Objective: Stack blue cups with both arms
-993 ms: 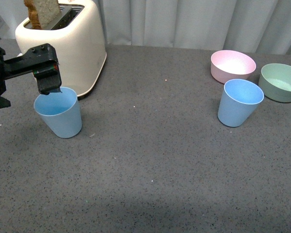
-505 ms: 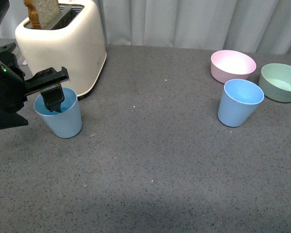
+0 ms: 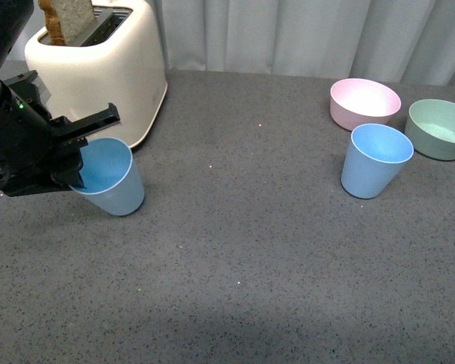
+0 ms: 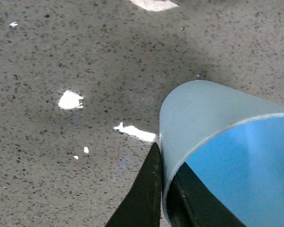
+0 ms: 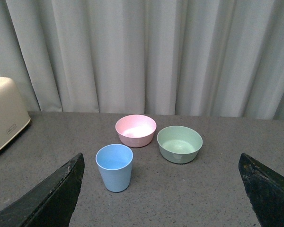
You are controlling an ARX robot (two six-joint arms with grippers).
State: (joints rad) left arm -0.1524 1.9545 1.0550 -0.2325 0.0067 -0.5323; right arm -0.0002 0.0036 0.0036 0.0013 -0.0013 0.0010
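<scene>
Left gripper (image 3: 82, 173) is pinching the rim of a light blue matte cup (image 3: 112, 184), jaws closed on its wall w/ one finger (image 4: 144, 198) outside and the other inside. The cup is tilting toward the arm, just in front of a cream toaster (image 3: 106, 72) on a grey speckled table (image 3: 235, 250). A second blue cup (image 3: 375, 161), tapered, no handle, is standing upright well to the right, near a pink bowl (image 3: 364, 102) & a green bowl (image 3: 440, 129). Right gripper (image 5: 160, 163) is hanging wide open, holding nothing.
</scene>
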